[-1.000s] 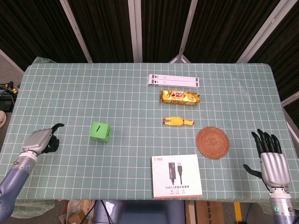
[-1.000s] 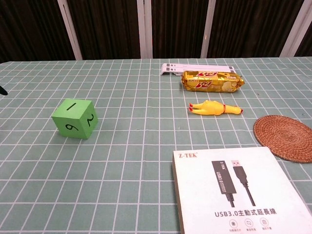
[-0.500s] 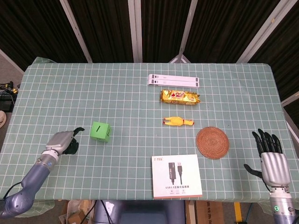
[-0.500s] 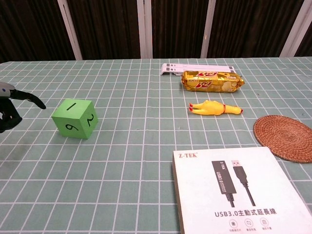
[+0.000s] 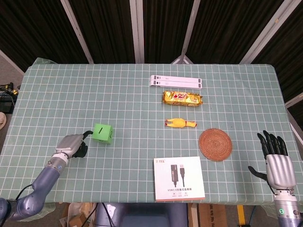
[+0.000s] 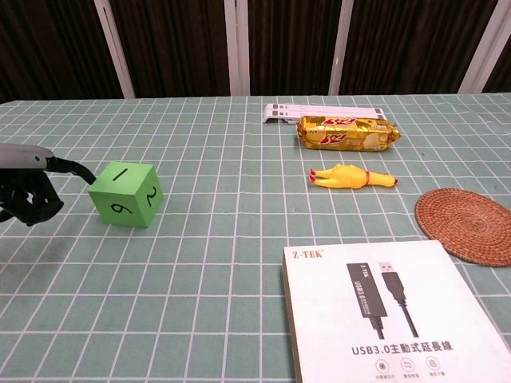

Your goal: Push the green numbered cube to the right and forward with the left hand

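Note:
The green numbered cube point(image 5: 102, 133) point(image 6: 125, 195) stands on the left half of the table, showing 1, 2 and 6 in the chest view. My left hand point(image 5: 72, 145) point(image 6: 28, 187) lies just left of it, most fingers curled in and one black fingertip point(image 6: 84, 173) stretched out against the cube's left edge. It holds nothing. My right hand point(image 5: 275, 158) hovers at the table's front right corner, fingers spread and empty; the chest view does not show it.
To the cube's right lie a rubber chicken point(image 5: 180, 123), a gold snack pack point(image 5: 182, 98), a white strip point(image 5: 176, 82), a round woven coaster point(image 5: 215, 144) and a white USB cable box point(image 5: 178, 178). The green checked cloth point(image 5: 71, 94) covers the table.
My left hand has travelled right from the table's left edge to the cube's left side. The cube has shifted slightly right. The right hand has barely moved.

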Action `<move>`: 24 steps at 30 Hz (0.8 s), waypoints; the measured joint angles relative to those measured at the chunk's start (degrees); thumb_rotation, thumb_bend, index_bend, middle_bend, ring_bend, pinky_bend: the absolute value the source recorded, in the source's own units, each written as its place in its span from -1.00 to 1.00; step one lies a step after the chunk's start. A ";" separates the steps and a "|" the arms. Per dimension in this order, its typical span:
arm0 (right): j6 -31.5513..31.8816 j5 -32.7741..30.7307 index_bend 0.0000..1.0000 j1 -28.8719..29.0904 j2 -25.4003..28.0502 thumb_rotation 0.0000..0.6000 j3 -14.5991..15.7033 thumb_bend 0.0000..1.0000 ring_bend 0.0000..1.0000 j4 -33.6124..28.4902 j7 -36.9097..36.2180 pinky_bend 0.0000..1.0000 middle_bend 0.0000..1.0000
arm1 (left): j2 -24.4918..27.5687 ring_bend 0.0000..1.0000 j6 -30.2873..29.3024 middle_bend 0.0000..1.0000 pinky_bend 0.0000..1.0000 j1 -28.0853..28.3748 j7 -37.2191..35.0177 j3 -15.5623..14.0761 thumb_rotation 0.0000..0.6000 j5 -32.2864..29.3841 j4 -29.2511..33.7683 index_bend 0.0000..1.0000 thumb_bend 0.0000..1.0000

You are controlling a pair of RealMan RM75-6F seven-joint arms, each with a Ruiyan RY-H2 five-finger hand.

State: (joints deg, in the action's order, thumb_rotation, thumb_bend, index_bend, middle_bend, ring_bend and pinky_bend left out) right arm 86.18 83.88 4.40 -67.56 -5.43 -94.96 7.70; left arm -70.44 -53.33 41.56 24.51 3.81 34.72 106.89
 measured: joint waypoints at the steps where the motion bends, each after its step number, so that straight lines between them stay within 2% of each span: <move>1: 0.03 -0.02 -0.89 -0.03 0.04 1.00 0.00 -0.85 -1.00 -0.02 -0.06 -1.00 -1.00 | -0.21 0.16 -0.14 0.52 0.39 0.11 0.17 -0.15 1.00 0.08 0.12 -0.69 0.54; 15: 0.46 -0.24 -0.89 -0.34 0.55 1.00 -0.22 -0.86 -1.00 -0.17 -1.04 -1.00 -1.00 | -1.13 0.16 -1.62 0.52 0.39 0.82 1.06 -1.53 1.00 2.08 3.81 -0.68 0.54; 24: 0.74 -0.30 -0.89 -0.54 0.79 1.00 -0.31 -0.85 -1.00 -0.29 -1.49 -1.00 -1.00 | -2.39 0.16 -3.93 0.51 0.39 2.55 4.30 -1.95 1.00 1.86 6.79 -0.68 0.54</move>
State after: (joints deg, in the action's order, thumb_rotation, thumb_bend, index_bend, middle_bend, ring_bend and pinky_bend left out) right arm 86.91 83.58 3.87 -66.77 -5.74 -95.25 6.21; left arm -72.83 -57.26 44.12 28.81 1.86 36.58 113.68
